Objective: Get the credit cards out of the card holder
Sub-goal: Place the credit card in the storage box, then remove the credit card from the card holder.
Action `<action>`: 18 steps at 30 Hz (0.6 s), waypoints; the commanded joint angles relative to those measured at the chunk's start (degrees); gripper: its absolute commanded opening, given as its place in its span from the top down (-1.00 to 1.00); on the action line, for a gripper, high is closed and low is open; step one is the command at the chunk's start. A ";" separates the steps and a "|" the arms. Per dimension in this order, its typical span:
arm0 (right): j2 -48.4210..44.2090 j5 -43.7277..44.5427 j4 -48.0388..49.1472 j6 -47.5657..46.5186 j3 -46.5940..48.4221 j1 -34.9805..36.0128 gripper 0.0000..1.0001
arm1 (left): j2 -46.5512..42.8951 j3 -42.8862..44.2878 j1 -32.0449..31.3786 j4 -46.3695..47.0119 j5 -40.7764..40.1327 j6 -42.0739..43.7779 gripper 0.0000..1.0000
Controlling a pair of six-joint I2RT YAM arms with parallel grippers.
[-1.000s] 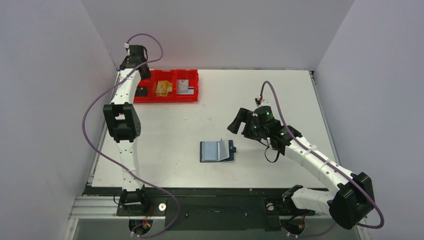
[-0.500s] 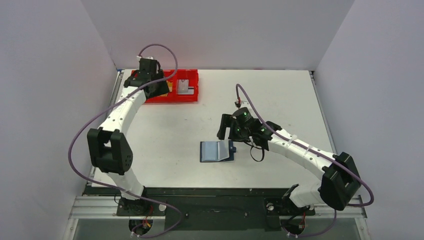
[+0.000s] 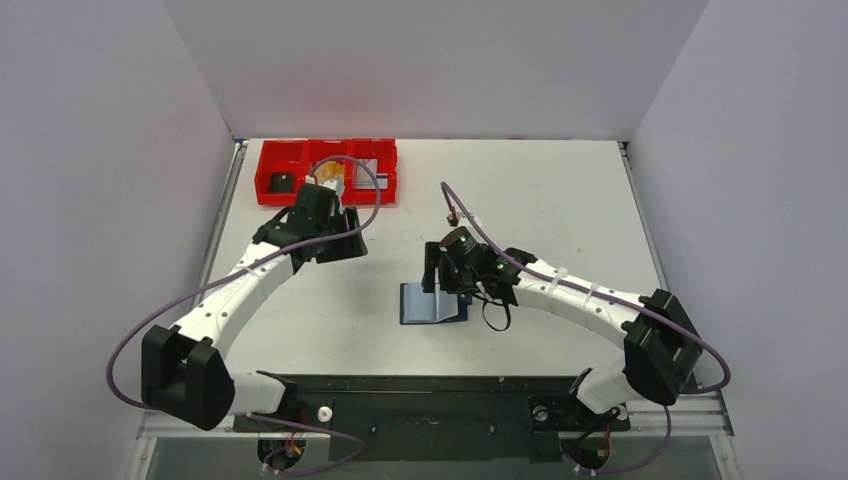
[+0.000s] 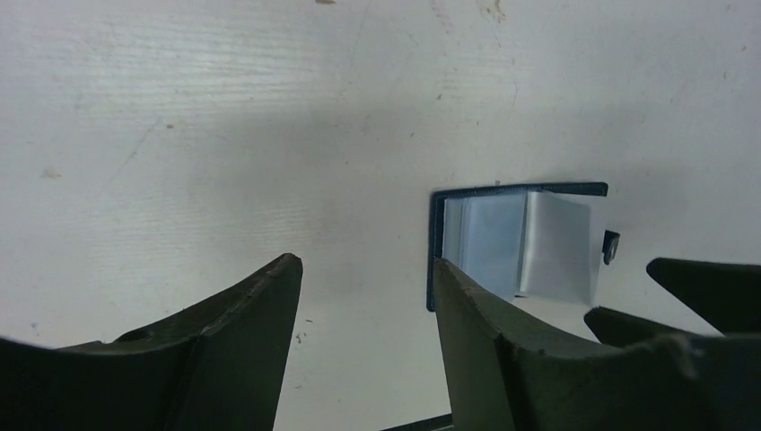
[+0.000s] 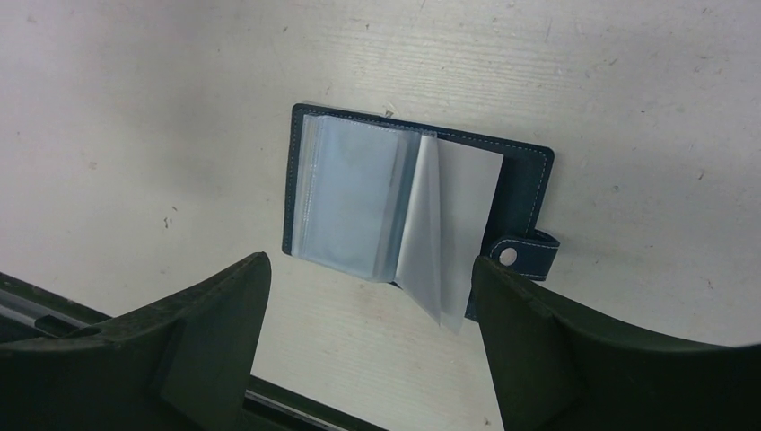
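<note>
The navy card holder [image 3: 430, 304] lies open on the table, its blue-grey clear sleeves up and one sleeve leaf standing half turned. My right gripper [image 3: 432, 268] hovers open just above its far edge; in the right wrist view the holder [image 5: 359, 202] and its strap tab [image 5: 529, 251] lie between and beyond my open right gripper [image 5: 370, 268]. No card shows in the sleeves. My left gripper [image 3: 340, 246] is open and empty, left of the holder [image 4: 502, 238] as seen past the left gripper [image 4: 365, 265]. A black card [image 3: 281, 183], a tan-gold card [image 3: 331, 176] and a silvery card [image 3: 369, 168] lie in the red tray.
The red three-compartment tray [image 3: 262, 152] stands at the far left of the table, partly behind my left arm and its cable. White walls close in the table on three sides. The black rail of the arm bases [image 3: 430, 400] runs along the near edge.
My left arm has swung from over the red tray down toward the table's middle. My right gripper has moved left to hover over the card holder. The holder has not moved.
</note>
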 commanded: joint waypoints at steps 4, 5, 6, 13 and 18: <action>4.37 3.85 3.25 1.70 2.21 0.83 -0.49 | -2.95 -4.29 -2.55 6.65 6.40 -2.54 -0.07; 4.87 3.84 3.38 1.76 2.31 0.83 -0.48 | -2.82 -4.64 -2.55 6.83 6.84 -2.78 -0.07; 5.73 4.12 3.49 1.88 2.41 0.86 -0.47 | -2.75 -4.82 -2.56 7.22 7.02 -2.91 -0.07; 8.47 5.84 3.83 2.63 1.54 0.82 -0.44 | -2.25 -6.91 -2.56 9.69 9.68 -4.36 -0.08; 11.07 5.60 4.72 2.78 1.11 1.12 -0.44 | -1.30 -6.80 -2.56 9.63 10.13 -4.00 -0.08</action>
